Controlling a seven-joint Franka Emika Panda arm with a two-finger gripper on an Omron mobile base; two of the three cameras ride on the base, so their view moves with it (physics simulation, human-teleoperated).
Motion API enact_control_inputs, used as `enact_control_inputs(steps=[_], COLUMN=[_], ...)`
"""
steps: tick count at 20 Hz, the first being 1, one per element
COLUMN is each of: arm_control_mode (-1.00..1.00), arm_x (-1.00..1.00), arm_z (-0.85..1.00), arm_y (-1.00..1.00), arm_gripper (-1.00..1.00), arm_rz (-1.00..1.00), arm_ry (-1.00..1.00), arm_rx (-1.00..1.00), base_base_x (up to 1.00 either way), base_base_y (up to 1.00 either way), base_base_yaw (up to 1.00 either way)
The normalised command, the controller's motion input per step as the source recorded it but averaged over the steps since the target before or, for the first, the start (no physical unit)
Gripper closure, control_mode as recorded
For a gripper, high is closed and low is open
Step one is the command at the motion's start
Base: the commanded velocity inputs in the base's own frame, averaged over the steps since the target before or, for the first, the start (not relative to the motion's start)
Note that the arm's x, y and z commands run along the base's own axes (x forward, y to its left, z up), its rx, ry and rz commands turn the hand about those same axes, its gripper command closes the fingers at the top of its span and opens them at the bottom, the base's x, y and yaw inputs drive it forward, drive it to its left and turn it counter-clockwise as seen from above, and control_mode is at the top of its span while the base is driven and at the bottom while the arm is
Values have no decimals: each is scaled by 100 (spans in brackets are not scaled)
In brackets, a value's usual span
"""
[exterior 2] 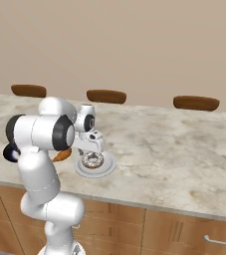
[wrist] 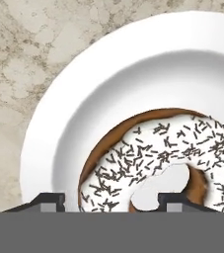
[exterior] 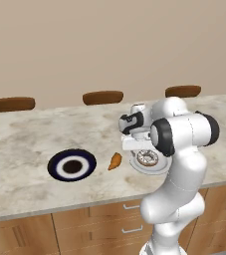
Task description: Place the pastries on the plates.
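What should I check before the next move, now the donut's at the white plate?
1. Donut lies inside white plate: ok.
2. Gripper released: cannot tell; one tip sits outside the ring, one at its hole, contact unclear.
3. Croissant still to place, lying on counter between the plates: not ok.
4. Blue plate empty and ready: ok.
5. Path from white plate to croissant free of obstacles: ok.
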Motion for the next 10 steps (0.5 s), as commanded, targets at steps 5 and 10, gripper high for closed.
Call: enact_control_inputs(steps=[5,10], arm_control_mode=[-100,-100], arm_x=[0,-4], arm_z=[4,38], arm_y=[9,53], arm_gripper=[-100,-100], arm_rz=[0,0], arm_ry=[-1,-3], arm_rx=[0,0], base_base_x=[0,0], base_base_y=[0,0], base_base_yaw=[0,0])
